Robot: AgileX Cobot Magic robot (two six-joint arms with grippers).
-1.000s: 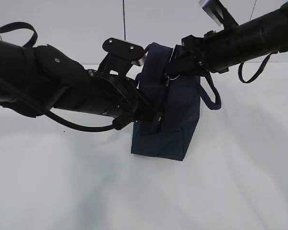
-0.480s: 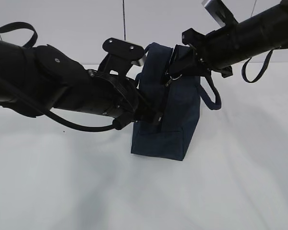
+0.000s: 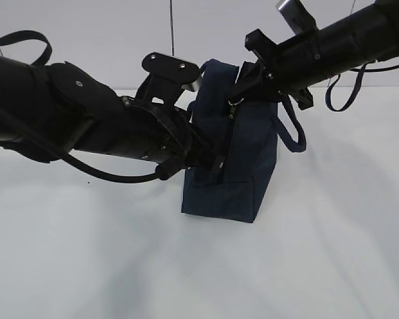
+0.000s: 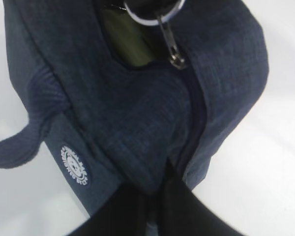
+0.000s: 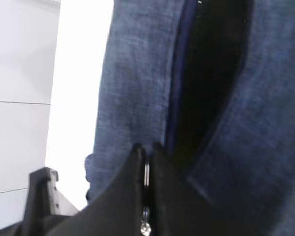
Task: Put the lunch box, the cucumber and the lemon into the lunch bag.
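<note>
- Since a second ago: right arm (image 3: 332, 43) swung upward and back at its far end, ring pull (image 3: 235, 104) carried slightly up along the zipper; left arm (image 3: 86, 126) and lunch bag (image 3: 236, 166) unmoved.
- Right jaws (image 5: 146, 167) pressed together on the metal ring pull, ring edge showing between the two tips in the right wrist view.
- Left jaws (image 4: 157, 184) pinching a fold of navy fabric at the bag's end, beside the zipper line.
- Best done by pulling in line with the zipper track while bracing the fabric taut with the left; risk of the slider jamming otherwise.
- Zipper partly open near the slider; dark green shape visible in the gap, likely the cucumber (image 4: 125, 42), though hard to confirm.
- Lunch bag upright on the bench (image 3: 319, 252), between both arms; lemon and lunch box not visible.
</note>
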